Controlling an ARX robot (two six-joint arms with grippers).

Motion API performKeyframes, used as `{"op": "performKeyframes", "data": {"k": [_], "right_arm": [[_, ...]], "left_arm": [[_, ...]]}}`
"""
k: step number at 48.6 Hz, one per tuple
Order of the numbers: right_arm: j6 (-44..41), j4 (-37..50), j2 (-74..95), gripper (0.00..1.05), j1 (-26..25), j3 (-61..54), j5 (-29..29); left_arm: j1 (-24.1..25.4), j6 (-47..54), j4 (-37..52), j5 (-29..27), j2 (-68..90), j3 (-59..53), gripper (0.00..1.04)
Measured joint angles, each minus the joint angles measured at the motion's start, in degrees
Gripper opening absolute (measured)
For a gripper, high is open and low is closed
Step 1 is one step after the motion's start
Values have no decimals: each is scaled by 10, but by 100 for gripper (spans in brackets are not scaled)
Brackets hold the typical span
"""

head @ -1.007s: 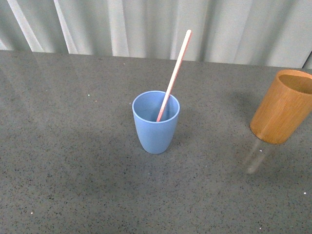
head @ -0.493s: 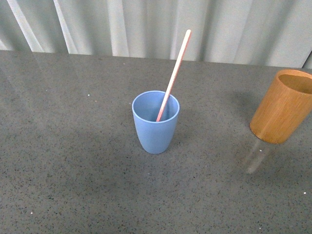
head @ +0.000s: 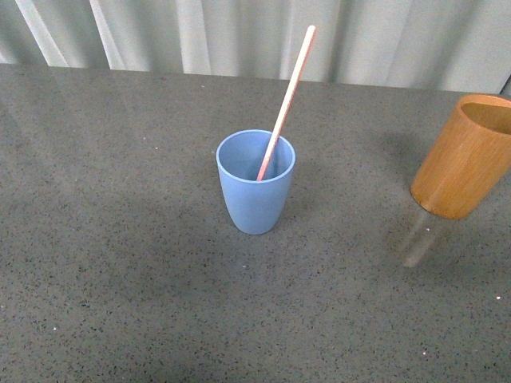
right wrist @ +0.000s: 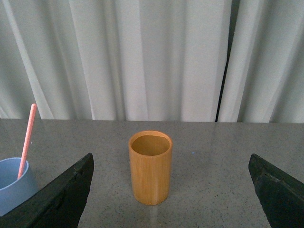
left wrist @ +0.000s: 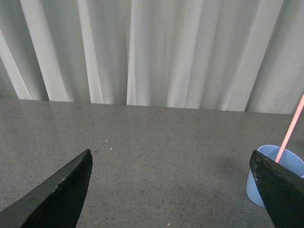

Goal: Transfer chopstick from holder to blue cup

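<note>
Since a second ago my front view has shifted a little: the blue cup and the holder both sit slightly higher in the picture, yet their spacing and the chopstick's lean look the same, so I take it the camera moved, not the things.

My left claw stands wide, its two dark fingers far apart with nothing between them, hanging above the grey worktop with the blue cup off to one side. My right claw is equally wide and empty, facing the holder, which stands upright and well clear of the fingers. Neither arm shows in the front view.

The chopstick rests inside the blue cup, its lower end down in the cup and its shaft leaning on the rim, tilted toward the holder's side. From the right wrist the holder's mouth looks empty.

I judge the transfer done; nothing is left but to park the arms.
</note>
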Motion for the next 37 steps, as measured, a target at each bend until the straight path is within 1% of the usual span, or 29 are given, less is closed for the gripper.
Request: {"op": "performKeyframes", "data": {"k": [37], "right_arm": [[0,0,0,95,0,0,0]], "left_arm": [[0,0,0,0,0,0,98]]}}
